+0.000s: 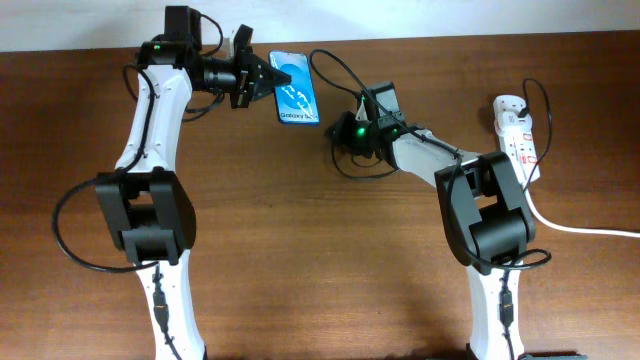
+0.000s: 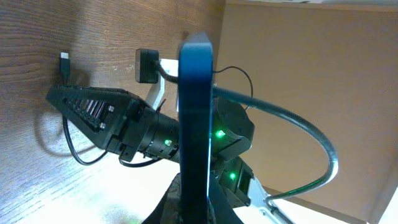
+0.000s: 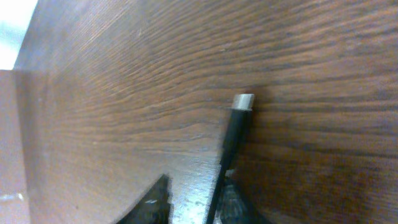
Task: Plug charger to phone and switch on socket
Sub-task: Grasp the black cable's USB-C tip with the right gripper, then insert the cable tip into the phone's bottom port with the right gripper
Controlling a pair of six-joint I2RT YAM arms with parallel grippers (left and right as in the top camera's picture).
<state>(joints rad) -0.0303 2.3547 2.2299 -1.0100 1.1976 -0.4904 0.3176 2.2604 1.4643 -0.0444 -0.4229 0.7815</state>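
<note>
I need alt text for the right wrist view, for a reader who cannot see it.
A thin black charger cable with a small silver plug tip is seen against a dark wooden table; the right gripper shows blurred at the bottom edge.

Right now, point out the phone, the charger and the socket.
phone (image 1: 295,88), overhead view, middle of its blue screen.
charger (image 3: 236,134), right wrist view, black plug body behind the metal tip.
socket (image 1: 519,137), overhead view, white top face by the red-marked switches.
</note>
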